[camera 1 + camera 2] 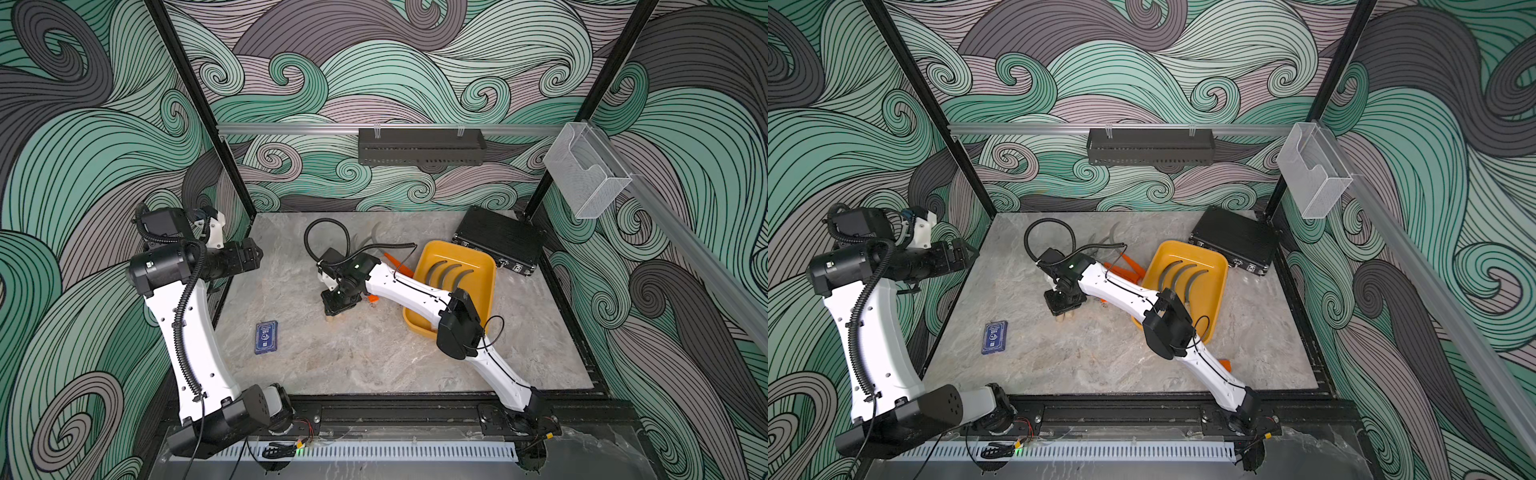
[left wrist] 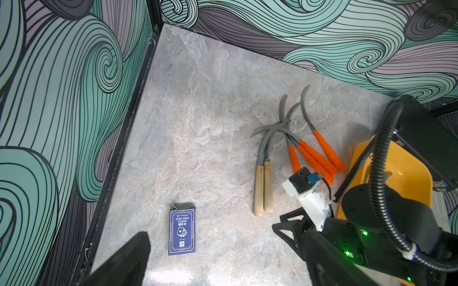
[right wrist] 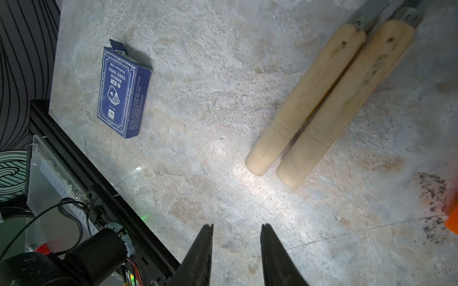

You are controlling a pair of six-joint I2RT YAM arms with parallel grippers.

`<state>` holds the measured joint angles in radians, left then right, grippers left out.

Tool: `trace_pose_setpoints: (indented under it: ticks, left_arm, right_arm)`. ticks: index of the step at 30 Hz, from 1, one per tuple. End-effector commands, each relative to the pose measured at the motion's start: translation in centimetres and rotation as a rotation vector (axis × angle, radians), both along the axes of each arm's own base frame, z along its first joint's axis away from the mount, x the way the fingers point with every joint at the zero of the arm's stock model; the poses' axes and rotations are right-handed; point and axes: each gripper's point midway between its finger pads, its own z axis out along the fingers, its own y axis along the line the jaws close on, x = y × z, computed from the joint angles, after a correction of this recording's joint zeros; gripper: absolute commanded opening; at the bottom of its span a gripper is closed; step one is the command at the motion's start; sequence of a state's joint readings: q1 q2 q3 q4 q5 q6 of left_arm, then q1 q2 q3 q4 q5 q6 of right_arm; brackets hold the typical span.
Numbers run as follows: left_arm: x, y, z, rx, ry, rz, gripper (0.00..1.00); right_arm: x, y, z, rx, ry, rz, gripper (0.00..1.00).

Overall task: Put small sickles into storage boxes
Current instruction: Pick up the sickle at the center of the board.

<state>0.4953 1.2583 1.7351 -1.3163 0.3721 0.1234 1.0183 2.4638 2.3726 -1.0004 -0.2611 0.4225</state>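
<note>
Right hand (image 3: pixel 237 226) hangs parted near two smooth, round-ended wooden-handled sickles (image 3: pixel 307 94).

Bright, even light, shadows soft. White glare patch on the marble tabletop (image 3: pixel 223 153). Wide-angle stretch at edges; close fingertips (image 3: pixel 202 250) blurred.

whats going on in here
The right gripper, jaws slightly apart and empty, hovers by two wooden-handled sickles on the table. Four orange-handled ones lie next to them. Three sickles are already in the yellow tray. The left gripper sits off to the side, open, holding nothing.
</note>
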Motion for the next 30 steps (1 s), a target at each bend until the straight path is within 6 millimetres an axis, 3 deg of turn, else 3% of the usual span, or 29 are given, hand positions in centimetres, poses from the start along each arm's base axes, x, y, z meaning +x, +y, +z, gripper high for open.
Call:
trace_pose_setpoints:
  ticks: [1, 11, 17, 25, 30]
  left_arm:
    - [-0.3, -0.3, 1.1, -0.002, -0.016, -0.010, 0.97]
    - [-0.8, -0.2, 1.0, 0.024, -0.003, -0.014, 0.97]
    - [-0.9, -0.2, 0.9, 0.028, 0.001, -0.014, 0.97]
    - [-0.7, -0.2, 0.6, 0.019, 0.004, -0.015, 0.97]
    - [-0.6, -0.3, 0.6, 0.012, 0.000, -0.013, 0.97]
  right_arm:
    - [0.2, 0.5, -0.6, 0.006, -0.003, 0.028, 0.36]
    - [0.7, 0.4, -3.2, -0.036, -0.001, 0.020, 0.37]
    - [1.0, 0.1, -3.7, -0.049, 0.001, 0.013, 0.37]
    - [3.6, -2.8, -3.8, -0.141, -0.072, -0.102, 0.36]
    - [4.1, -3.3, -4.1, -0.147, -0.059, -0.125, 0.37]
